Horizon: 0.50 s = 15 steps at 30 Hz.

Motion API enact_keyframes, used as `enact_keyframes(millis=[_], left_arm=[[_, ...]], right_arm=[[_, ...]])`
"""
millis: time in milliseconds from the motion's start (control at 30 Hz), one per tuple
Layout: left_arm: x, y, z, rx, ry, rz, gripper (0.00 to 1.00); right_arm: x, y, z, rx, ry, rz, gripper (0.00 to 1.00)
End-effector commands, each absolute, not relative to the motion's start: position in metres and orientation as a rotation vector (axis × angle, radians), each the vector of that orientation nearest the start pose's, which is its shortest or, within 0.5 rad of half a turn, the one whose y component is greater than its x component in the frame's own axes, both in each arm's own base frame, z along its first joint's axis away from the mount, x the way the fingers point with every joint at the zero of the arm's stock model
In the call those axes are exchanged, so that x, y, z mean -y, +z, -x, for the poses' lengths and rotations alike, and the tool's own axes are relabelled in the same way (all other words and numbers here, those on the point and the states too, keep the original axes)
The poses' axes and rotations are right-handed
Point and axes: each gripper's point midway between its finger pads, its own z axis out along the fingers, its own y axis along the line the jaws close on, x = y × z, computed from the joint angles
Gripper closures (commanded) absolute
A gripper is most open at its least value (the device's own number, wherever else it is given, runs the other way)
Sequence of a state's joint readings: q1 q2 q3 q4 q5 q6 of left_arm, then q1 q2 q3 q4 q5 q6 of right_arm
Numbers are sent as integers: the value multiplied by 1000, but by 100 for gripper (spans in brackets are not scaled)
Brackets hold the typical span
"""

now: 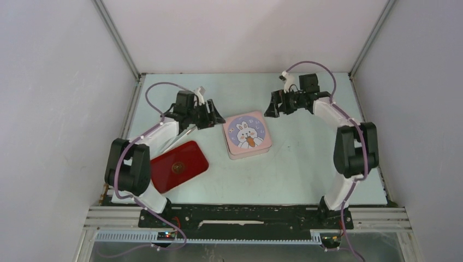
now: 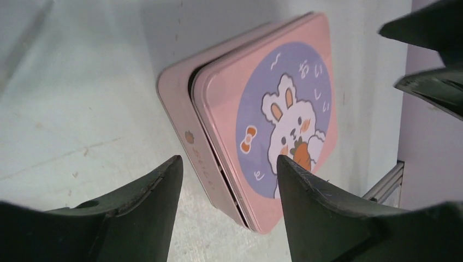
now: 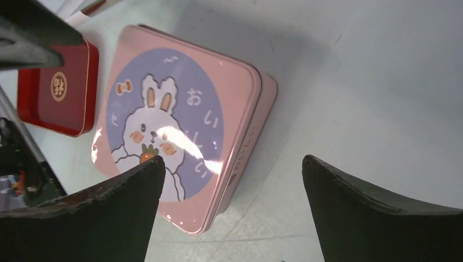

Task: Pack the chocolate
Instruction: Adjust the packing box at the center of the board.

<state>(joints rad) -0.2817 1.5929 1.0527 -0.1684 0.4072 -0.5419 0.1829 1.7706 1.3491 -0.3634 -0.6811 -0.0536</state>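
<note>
No chocolate shows in any view. A pink square tin point(image 1: 247, 134) with a white rabbit on its lid sits mid-table. The lid is on, slightly askew, and a thin gap runs along the side of the tin point(image 2: 218, 164). My left gripper point(image 1: 210, 114) hovers just left of the tin, open and empty. In the left wrist view the left gripper point(image 2: 229, 159) has the tin's near corner between its fingertips, untouched. My right gripper point(image 1: 271, 106) is off the tin's far right corner, wide open. Nothing is between the right gripper's point(image 3: 233, 158) fingers, and the tin point(image 3: 180, 109) lies below them.
A red tray point(image 1: 191, 153) with a round gold emblem lies at the near left, beside the left arm; the red tray point(image 3: 33, 103) also shows in the right wrist view. Grey walls and metal rails enclose the table. The arm bases stand along the near edge.
</note>
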Motion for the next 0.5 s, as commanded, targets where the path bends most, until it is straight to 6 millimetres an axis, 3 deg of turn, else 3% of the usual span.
enact_keyframes(millis=[0, 67, 233, 467], left_arm=[[216, 113, -354, -2414, -966, 48, 32], [222, 110, -352, -2428, -983, 32, 33], [236, 101, -347, -2475, -1003, 0, 33], [246, 87, -344, -2520, -996, -14, 33]], right_arm=[[-204, 127, -407, -2337, 1088, 453, 6], [-208, 121, -407, -2349, 1110, 452, 16], [-215, 108, -401, -2421, 1148, 449, 51], [-224, 93, -386, -2481, 1154, 490, 55]])
